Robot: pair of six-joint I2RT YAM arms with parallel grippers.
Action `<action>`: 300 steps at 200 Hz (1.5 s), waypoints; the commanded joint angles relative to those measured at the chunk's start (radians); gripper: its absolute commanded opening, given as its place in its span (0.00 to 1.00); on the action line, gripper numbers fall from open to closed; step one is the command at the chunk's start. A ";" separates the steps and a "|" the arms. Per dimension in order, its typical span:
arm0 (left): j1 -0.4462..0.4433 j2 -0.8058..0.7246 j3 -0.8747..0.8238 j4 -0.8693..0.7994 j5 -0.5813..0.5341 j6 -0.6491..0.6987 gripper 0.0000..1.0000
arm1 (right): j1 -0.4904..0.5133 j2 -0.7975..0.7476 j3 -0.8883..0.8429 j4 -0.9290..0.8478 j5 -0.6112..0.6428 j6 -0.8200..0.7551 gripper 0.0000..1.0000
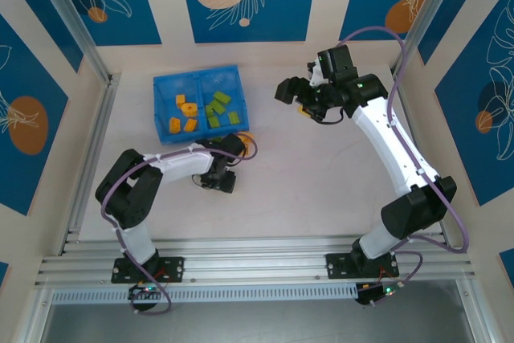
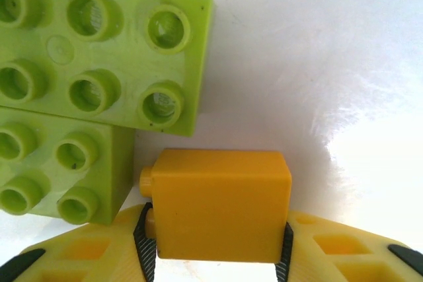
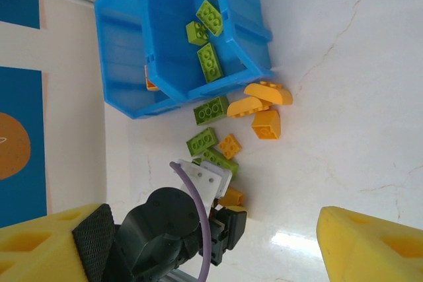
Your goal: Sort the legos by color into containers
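Your left arm [image 1: 173, 165] is folded back sharply at the elbow, with the forearm reaching to the right and held low. The left gripper [image 2: 215, 239] has its black pads [image 2: 143, 236] set against opposite sides of a yellow brick [image 2: 221, 189], though how firmly they press is hard to judge this close. Your right arm [image 1: 385, 150] stretches far forward and bends left at the wrist, and the right gripper [image 3: 208, 219] is raised, its yellow fingers [image 3: 370, 246] spread wide and empty.
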 commanded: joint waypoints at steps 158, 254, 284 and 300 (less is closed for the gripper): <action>0.355 -0.162 0.320 -0.084 -0.108 0.058 0.38 | 0.092 0.018 -0.029 -0.006 -0.127 -0.013 0.82; 0.575 0.390 0.957 -0.275 -0.004 0.021 0.67 | 0.120 0.058 0.039 -0.076 -0.111 -0.014 0.81; 0.575 0.331 0.968 -0.267 0.033 0.022 0.70 | 0.131 0.065 0.035 -0.072 -0.102 -0.015 0.81; 0.573 0.253 0.944 -0.265 0.064 0.027 0.71 | 0.142 0.079 0.034 -0.062 -0.104 -0.029 0.81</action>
